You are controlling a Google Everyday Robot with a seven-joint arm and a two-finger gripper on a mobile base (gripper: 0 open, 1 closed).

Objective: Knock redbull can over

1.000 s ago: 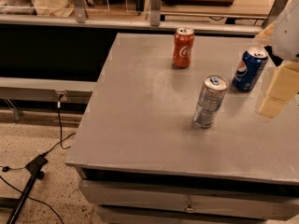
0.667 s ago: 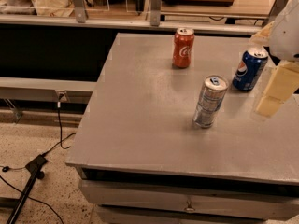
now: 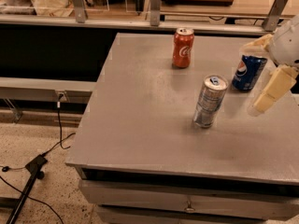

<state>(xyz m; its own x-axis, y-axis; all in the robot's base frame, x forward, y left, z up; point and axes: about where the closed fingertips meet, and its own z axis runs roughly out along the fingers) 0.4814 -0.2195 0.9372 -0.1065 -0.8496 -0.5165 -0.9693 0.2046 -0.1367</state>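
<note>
The redbull can is a slim silver can with blue patches and a blue tab. It stands upright near the middle of the grey table. My gripper is at the right edge of the view, to the right of the can and apart from it. Its cream fingers are spread open and hold nothing. One finger hangs low beside the can, the other sits above the Pepsi can.
A red Coca-Cola can stands upright at the back of the table. A dark blue Pepsi can stands to the right, just behind my gripper's fingers. A counter with metal posts runs behind the table. Cables lie on the floor at the left.
My gripper has shifted slightly left, toward the redbull can. The cans have not moved.
</note>
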